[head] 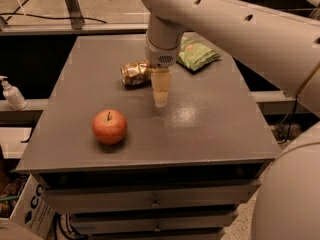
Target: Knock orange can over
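Observation:
The orange can (136,73) lies on its side on the grey table (210,129), at the back middle. My gripper (160,100) hangs from the white arm just right of and in front of the can, pointing down at the tabletop. It holds nothing. Part of the can's right end is hidden behind the gripper's wrist.
A red-orange apple (109,126) sits at the front left of the table. A green snack bag (196,56) lies at the back right. A white pump bottle (12,94) stands on a ledge to the left. Drawers run below the front edge.

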### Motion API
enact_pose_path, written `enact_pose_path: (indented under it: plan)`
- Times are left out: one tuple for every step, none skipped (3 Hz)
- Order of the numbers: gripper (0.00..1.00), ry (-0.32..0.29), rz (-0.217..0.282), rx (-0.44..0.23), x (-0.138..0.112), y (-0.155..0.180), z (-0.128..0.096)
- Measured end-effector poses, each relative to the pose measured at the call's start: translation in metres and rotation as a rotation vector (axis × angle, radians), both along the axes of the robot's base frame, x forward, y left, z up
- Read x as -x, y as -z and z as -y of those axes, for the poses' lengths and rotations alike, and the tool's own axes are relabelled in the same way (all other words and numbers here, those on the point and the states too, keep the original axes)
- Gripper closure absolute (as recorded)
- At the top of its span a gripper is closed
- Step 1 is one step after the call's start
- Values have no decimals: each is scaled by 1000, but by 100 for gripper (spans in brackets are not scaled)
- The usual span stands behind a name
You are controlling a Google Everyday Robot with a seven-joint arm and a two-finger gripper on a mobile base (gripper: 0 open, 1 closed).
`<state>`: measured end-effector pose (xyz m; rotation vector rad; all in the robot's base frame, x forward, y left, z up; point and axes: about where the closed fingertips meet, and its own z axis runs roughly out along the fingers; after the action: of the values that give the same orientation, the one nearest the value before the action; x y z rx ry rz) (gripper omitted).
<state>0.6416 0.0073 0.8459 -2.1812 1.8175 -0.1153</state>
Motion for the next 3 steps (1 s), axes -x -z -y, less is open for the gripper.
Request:
enact_pose_path:
  plan:
    - [0,72,-62,-133,-3,8,18]
    - [0,188,-128,-334,-4,14,53]
    - [0,298,-166,-532,-2,10,87]
